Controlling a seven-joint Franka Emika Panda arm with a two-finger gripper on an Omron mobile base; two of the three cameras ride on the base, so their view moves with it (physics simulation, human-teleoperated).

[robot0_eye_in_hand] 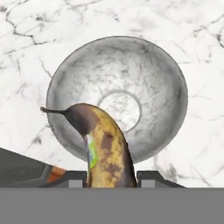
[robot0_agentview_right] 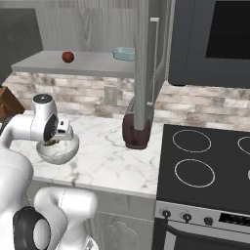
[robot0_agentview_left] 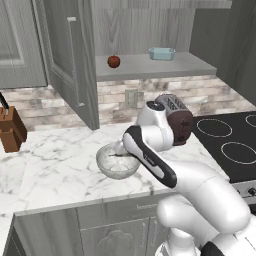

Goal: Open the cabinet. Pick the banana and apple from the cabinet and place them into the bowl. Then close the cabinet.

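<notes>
We find the two dark finger tips of the gripper (robot0_eye_in_hand: pixel 111 177) clamped on the brown-spotted yellow banana (robot0_eye_in_hand: pixel 106 146), which hangs directly above the wide, shallow, mottled grey-white glassy bowl (robot0_eye_in_hand: pixel 162 78). The bowl (robot0_agentview_left: pixel 106 165) stands on the white marble counter (robot0_agentview_left: pixel 50 165), left of the dark red toaster (robot0_agentview_left: pixel 179 122). We note the tall grey wood-grain cabinet (robot0_agentview_left: pixel 75 60) open, the small dark red apple (robot0_agentview_left: pixel 114 61) on its shelf, a light-blue rectangular dish (robot0_agentview_left: pixel 162 53) well to its right.
</notes>
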